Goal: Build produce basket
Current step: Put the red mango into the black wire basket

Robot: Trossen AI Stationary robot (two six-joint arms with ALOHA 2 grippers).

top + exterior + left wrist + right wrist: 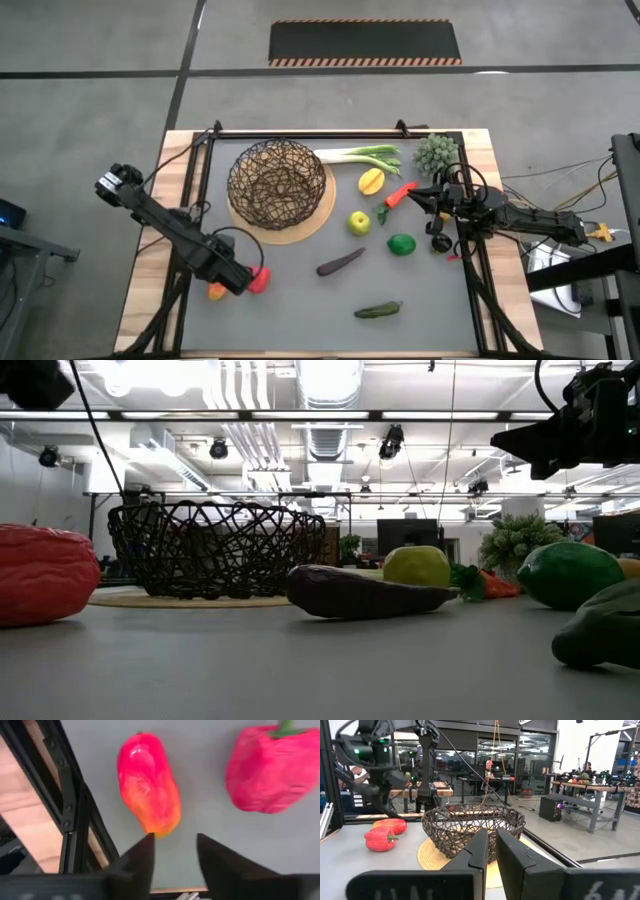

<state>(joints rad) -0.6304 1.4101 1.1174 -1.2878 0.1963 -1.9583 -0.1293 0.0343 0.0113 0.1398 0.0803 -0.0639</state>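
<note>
The dark wire basket (278,185) stands on its tan base disc at the table's far left; it also shows in the right wrist view (472,832). A long red-orange pepper (148,785) and a red bell pepper (270,770) lie on the grey mat at the near left. My left gripper (175,852) is open above them and holds nothing; in the high view it is (245,282). My right gripper (491,855) is shut and empty, raised above the carrot (400,194) and pointing at the basket. Leek (360,155), lemon (371,181), apple (358,222), lime (401,244), eggplant (340,262) and cucumber (377,310) lie on the mat.
A spiky grey-green plant (436,155) stands at the far right corner, next to my right arm. A black frame rail (75,815) runs along the mat's left edge, close to my left gripper. Bare mat lies near the front edge between eggplant and cucumber.
</note>
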